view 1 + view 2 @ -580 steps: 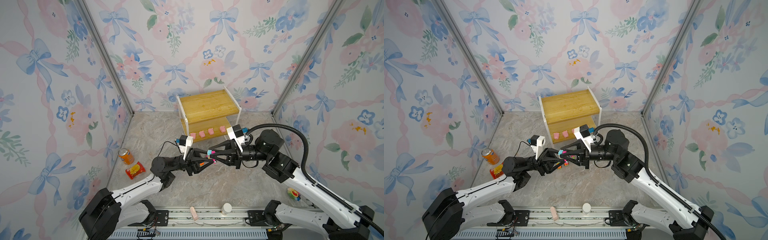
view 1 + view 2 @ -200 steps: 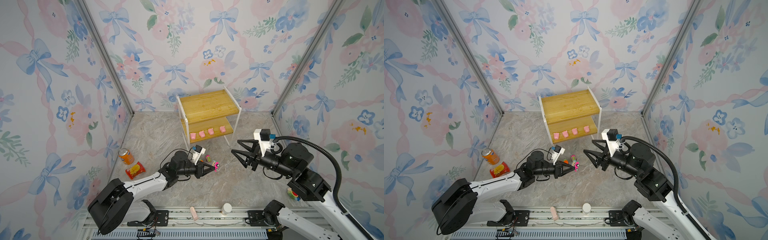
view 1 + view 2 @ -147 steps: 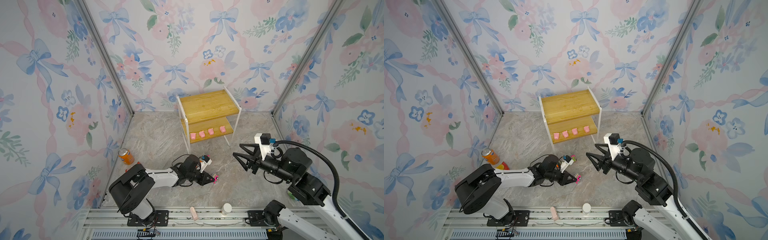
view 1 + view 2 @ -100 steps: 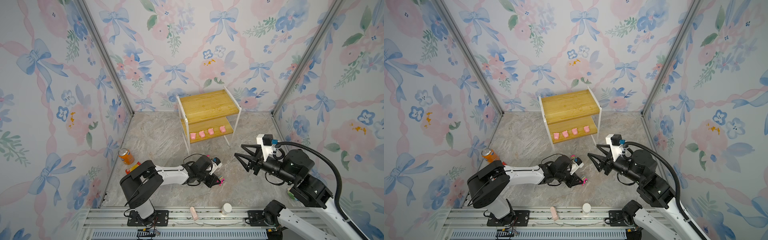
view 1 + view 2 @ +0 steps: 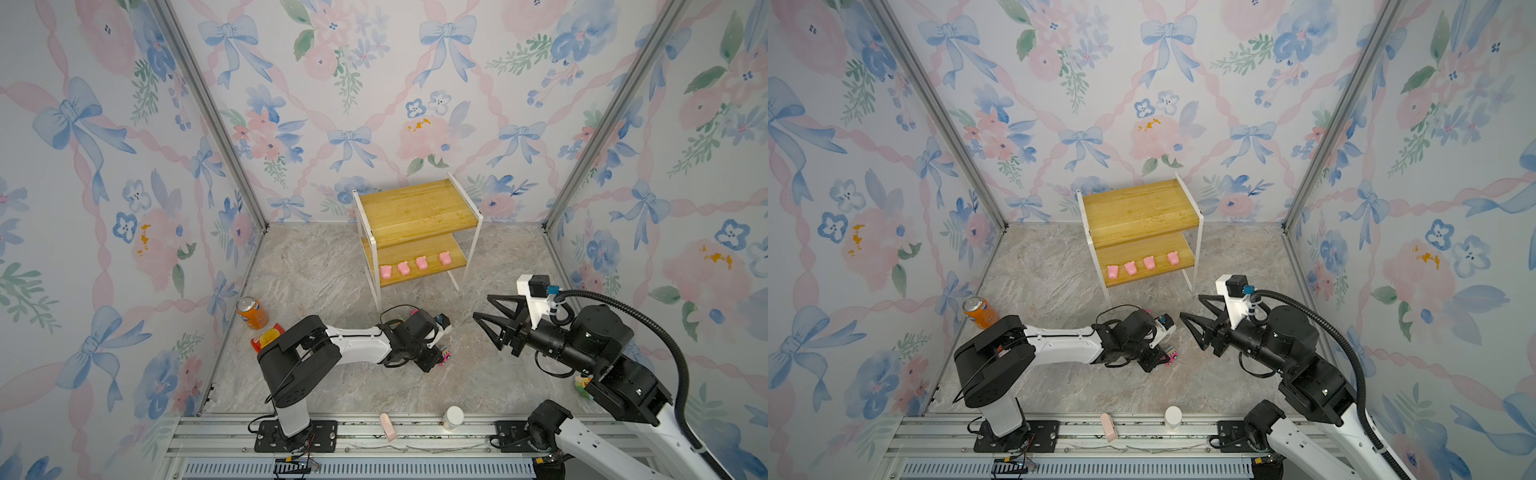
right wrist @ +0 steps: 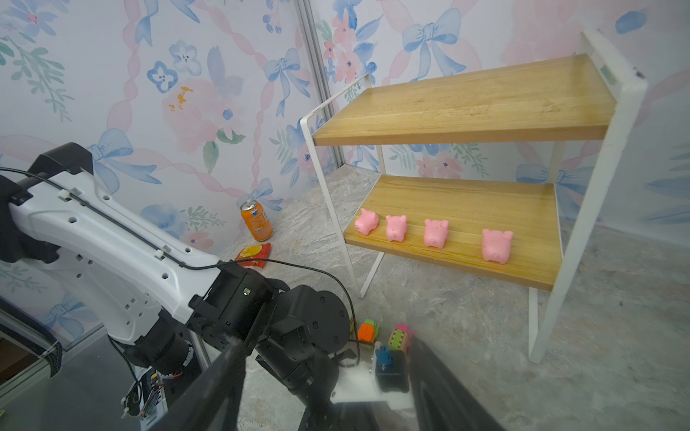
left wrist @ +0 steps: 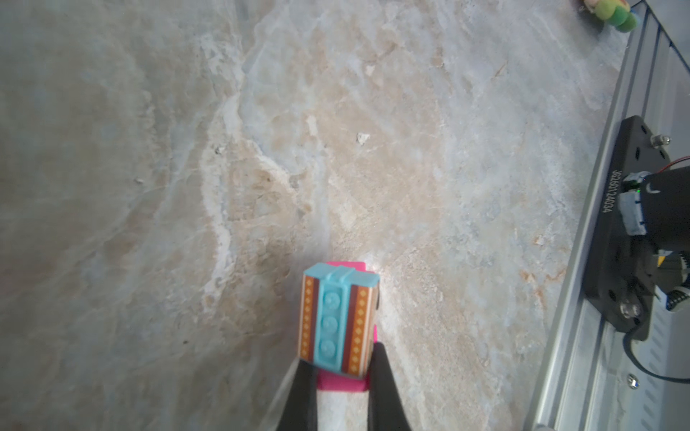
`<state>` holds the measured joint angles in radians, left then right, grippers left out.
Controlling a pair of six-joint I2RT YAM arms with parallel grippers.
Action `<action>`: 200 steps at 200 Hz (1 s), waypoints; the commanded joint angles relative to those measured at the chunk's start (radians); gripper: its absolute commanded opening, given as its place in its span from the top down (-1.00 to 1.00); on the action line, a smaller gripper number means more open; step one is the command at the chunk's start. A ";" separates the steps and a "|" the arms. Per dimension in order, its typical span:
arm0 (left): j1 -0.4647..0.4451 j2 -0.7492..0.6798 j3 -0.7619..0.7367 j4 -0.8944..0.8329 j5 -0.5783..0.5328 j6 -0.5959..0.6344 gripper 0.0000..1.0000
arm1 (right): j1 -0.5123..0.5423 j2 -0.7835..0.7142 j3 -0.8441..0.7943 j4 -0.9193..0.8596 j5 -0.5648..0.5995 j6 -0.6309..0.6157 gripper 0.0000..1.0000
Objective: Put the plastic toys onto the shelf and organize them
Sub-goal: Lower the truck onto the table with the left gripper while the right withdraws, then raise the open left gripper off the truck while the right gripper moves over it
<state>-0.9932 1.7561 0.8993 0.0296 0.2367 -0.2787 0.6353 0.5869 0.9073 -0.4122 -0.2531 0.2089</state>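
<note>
My left gripper (image 5: 439,358) (image 7: 339,358) is shut on a pink car with a teal roof (image 7: 338,321) (image 5: 1171,356), held low at the marble floor in front of the shelf (image 5: 415,208). Whether the car touches the floor I cannot tell. Several pink pigs (image 5: 403,268) (image 6: 435,232) stand in a row on the shelf's lower board. The upper board (image 6: 466,104) is bare. Behind my left wrist, an orange-and-green car (image 6: 367,330) and a pink-and-green car (image 6: 399,336) sit on the floor. My right gripper (image 5: 481,305) (image 6: 326,343) is open and empty, to the right of the left one.
An orange soda can (image 5: 252,312) and a red snack bag (image 5: 266,337) lie by the left wall. A white bottle (image 5: 453,417) and a pink object (image 5: 387,426) stand at the front rail. A multicoloured toy (image 7: 612,11) lies near my right arm's base.
Both grippers met at the car; then my left gripper carried it down and toward the front rail, to the floor. My right arm pulled back to the right, its jaws open.
</note>
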 commanded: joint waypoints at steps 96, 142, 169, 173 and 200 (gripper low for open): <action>-0.013 -0.039 -0.007 -0.121 -0.068 0.051 0.35 | -0.013 0.095 0.126 -0.251 -0.060 -0.070 -0.57; -0.017 -0.051 0.001 -0.135 -0.063 0.053 0.23 | -0.017 0.141 0.152 -0.298 -0.080 -0.100 -0.65; -0.017 -0.063 0.001 -0.149 -0.068 0.055 0.23 | -0.025 0.180 0.194 -0.372 -0.106 -0.130 -0.69; -0.018 -0.066 0.000 -0.150 -0.070 0.055 0.23 | -0.026 0.189 0.202 -0.386 -0.114 -0.135 -0.69; -0.018 -0.110 -0.018 -0.165 -0.071 0.053 0.23 | -0.032 0.285 0.267 -0.509 -0.131 -0.187 -0.70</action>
<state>-1.0065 1.7077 0.9047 -0.0986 0.1783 -0.2386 0.6170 0.8051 1.1038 -0.7731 -0.3489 0.0860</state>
